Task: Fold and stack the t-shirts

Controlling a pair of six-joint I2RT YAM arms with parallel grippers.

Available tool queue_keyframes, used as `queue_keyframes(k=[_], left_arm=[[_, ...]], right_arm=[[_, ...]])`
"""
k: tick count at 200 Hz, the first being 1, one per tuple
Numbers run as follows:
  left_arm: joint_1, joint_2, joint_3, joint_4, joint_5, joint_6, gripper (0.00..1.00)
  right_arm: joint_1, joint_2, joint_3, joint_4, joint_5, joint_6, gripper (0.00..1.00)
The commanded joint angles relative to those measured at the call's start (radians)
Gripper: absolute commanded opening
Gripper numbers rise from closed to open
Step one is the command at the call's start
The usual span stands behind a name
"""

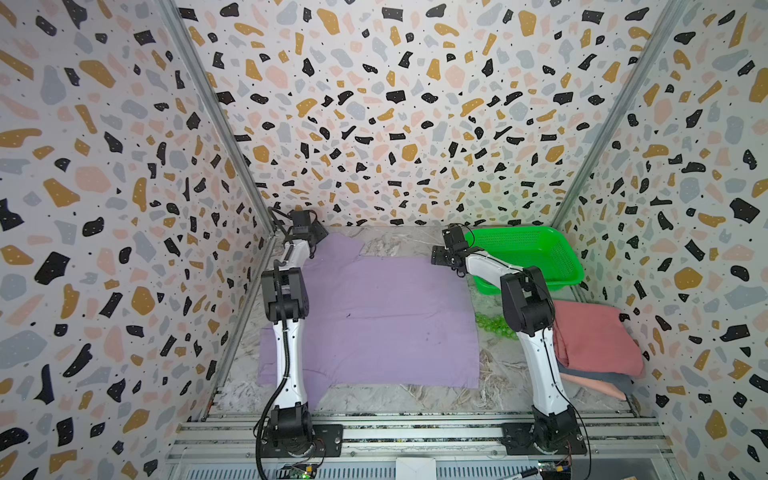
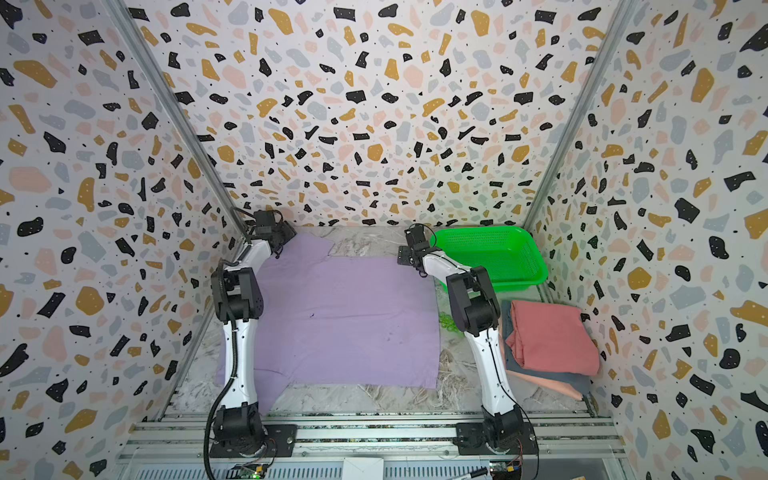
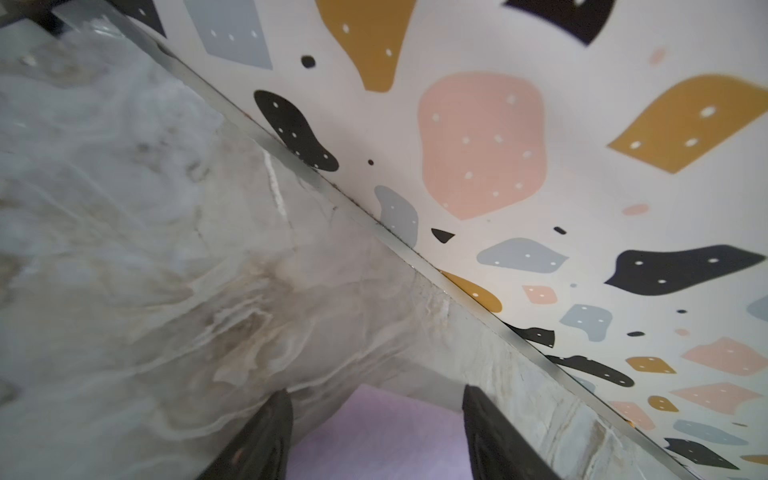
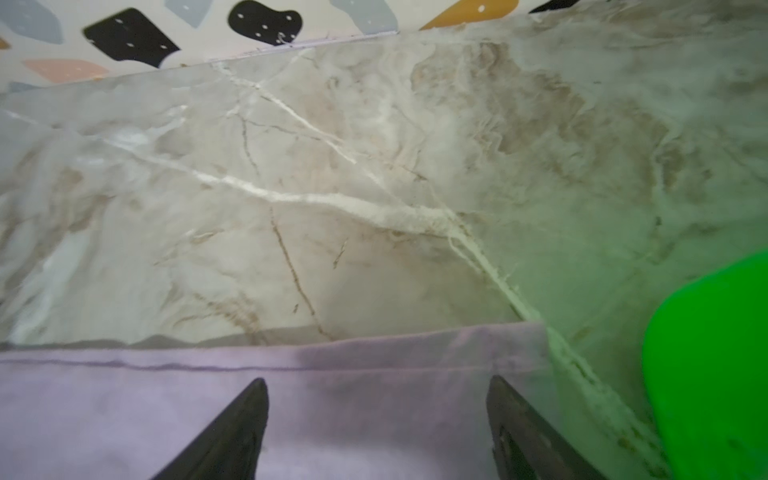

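Both spread empty between folds, left gripper [image 3: 374, 390] and right gripper [image 4: 378, 379] hover over the purple shirt [image 1: 386, 316]; fresh pinches likely next.

Terrazzo-pattern walls [image 1: 395, 104] on three sides; marble-look tabletop [image 1: 415, 399]; aluminium rails [image 1: 415, 432] in front.

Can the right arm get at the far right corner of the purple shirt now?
Probably yes. Its open fingers hang over that corner of the purple shirt, with only bare cloth between them; the green basket stands beside, not in the way.
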Motion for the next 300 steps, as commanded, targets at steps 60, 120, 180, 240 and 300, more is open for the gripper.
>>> queue_keyframes(k=[60,120,180,240,300], left_arm=[[-0.058,0.078,0.039,-0.101,-0.102,-0.021,0.45],[-0.042,0.037,-0.017,-0.055,-0.079,-0.018,0.0],[-0.011,-0.132,-0.065,-0.013,-0.013,0.052,0.0],[0.039,-0.498,-0.366,-0.073,0.031,0.153,0.0],[0.046,-0.914,-0.919,-0.054,-0.053,0.204,0.0]], right_arm=[[0.028,0.121,0.212,-0.177,0.11,0.079,0.82],[0.05,0.154,0.247,-0.218,0.094,0.088,0.19],[0.07,0.015,0.163,-0.102,0.108,-0.014,0.01],[0.084,-0.278,-0.18,0.054,0.117,-0.104,0.0],[0.06,-0.422,-0.444,0.158,0.025,-0.174,0.01]])
